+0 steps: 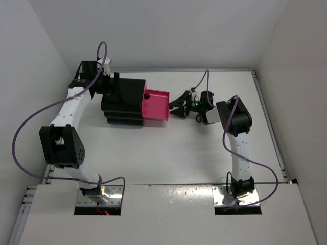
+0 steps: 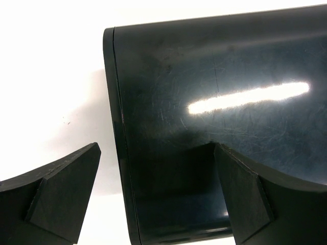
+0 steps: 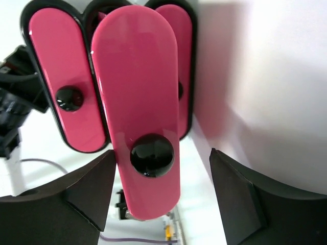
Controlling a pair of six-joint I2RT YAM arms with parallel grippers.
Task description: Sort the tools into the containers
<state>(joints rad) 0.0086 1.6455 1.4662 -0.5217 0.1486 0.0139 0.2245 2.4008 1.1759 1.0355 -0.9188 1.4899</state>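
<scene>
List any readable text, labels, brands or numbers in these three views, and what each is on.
None: no text can be read in any view.
The glossy black boxy cabinet, the magenta-pink drawer fronts, their round black knobs and the white table all show plain surfaces with no lettering, logos or numbers.

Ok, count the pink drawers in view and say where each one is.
3, all in the black cabinet: the left drawer shut, the middle drawer pulled out toward the camera, the right drawer mostly hidden behind it.
</scene>
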